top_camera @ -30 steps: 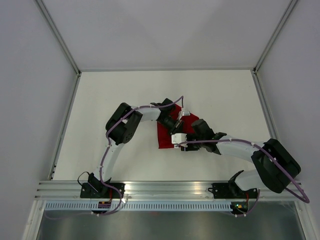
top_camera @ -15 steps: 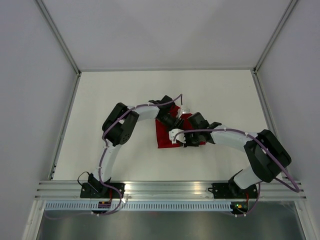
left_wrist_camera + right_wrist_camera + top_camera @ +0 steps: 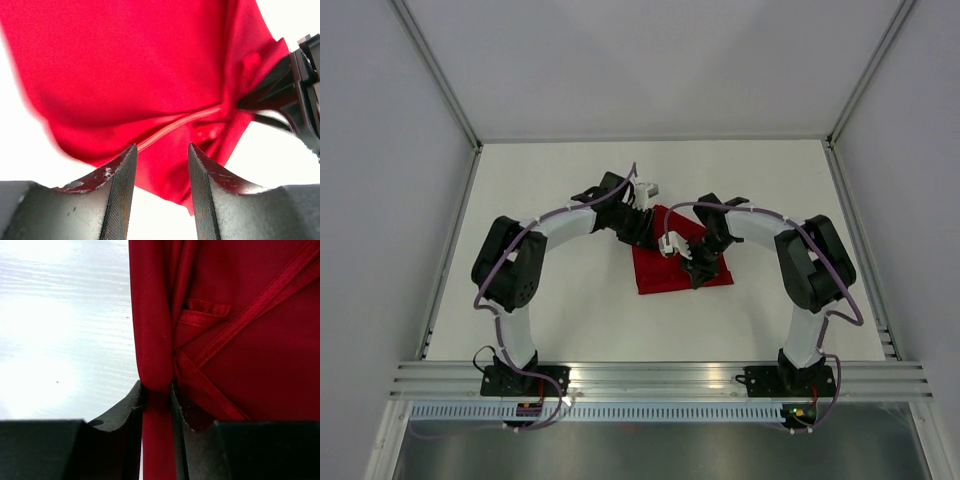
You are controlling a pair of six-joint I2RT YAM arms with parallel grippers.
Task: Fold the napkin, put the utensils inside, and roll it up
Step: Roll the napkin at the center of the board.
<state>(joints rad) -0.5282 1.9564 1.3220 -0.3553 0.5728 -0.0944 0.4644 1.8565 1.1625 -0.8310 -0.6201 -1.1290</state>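
My right gripper pinches a bunched fold of the napkin, which lies mid-counter; the fold runs straight ahead from the fingers. Farther back, my left gripper hangs spread at the cloth's far-left side, gripping nothing.

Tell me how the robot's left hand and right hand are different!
The left hand is open, pinching nothing; the right hand is shut on a fold of the napkin. The left hand comes in from the left side, the right hand from the right. Both are black and over the napkin.
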